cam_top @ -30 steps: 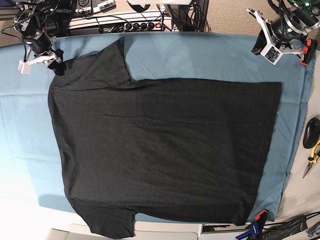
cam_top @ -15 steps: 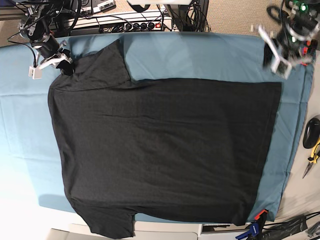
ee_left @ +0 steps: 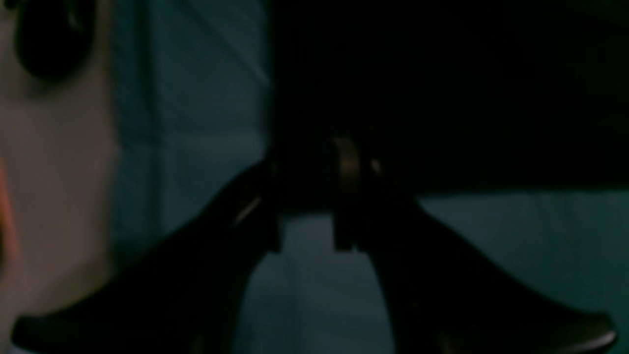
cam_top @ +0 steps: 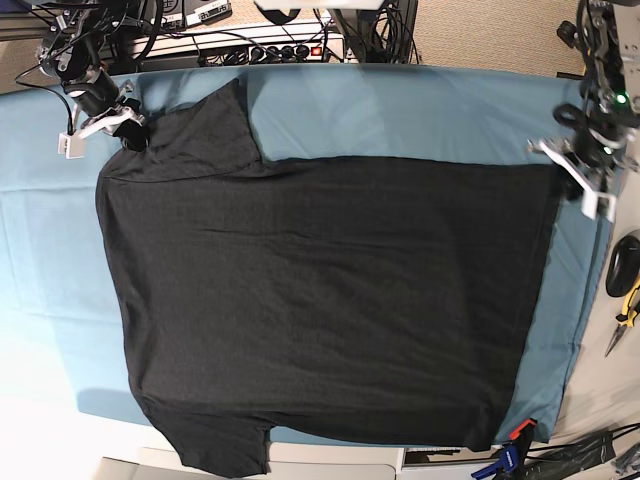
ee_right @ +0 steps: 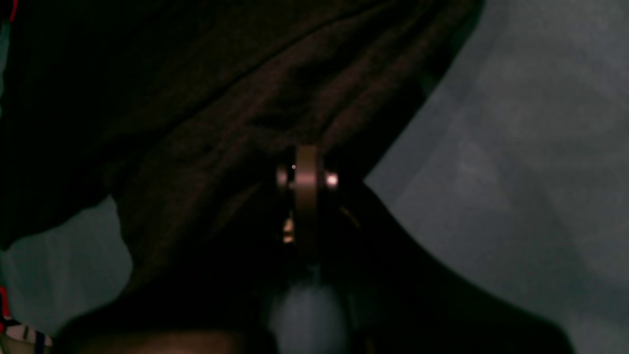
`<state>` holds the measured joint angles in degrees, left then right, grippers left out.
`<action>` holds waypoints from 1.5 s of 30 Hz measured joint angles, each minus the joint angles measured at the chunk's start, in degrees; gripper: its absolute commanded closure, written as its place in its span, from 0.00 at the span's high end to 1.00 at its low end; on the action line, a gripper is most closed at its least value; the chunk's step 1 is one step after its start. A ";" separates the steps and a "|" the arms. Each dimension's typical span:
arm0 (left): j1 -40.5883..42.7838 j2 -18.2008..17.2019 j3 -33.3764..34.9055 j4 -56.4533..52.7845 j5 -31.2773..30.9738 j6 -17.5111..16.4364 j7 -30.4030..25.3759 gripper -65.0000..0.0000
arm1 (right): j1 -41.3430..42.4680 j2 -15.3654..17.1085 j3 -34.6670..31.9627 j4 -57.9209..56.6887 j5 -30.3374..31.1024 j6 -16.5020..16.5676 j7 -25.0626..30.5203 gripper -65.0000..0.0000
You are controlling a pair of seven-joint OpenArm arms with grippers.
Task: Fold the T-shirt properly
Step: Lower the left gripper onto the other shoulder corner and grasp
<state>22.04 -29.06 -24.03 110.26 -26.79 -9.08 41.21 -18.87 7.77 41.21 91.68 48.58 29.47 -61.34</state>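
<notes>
On my base feed, far left, my right gripper sits at the shoulder corner of the large plain black short-sleeved cotton T-shirt; its wrist feed shows the jaws pinched together with a bunched fold of that dark cloth between them. The T-shirt lies spread flat across the middle of the teal-blue cloth-covered surface, one sleeve toward the top left, the other hanging over the near edge at the bottom left. At the right, my left gripper is above the shirt's top hem corner; its wrist feed shows the fingers a little apart over the dark hem edge, not clamped.
</notes>
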 measured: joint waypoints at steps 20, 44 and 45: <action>-9.57 0.26 -9.77 -19.71 -17.35 -7.63 9.90 0.25 | -0.02 0.00 -0.04 0.09 -0.70 0.00 0.94 0.00; -9.99 2.40 -8.66 -29.29 -30.58 -15.93 13.16 0.25 | -0.02 0.00 -0.04 0.09 -0.70 0.00 0.96 0.00; -9.99 2.40 -8.66 -29.33 -30.91 -16.41 13.46 0.25 | -0.02 0.00 -0.04 0.09 -0.72 -0.02 1.03 0.00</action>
<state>12.05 -26.65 -32.69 80.93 -57.69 -25.50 54.68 -18.90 7.77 41.17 91.77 47.86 29.45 -60.31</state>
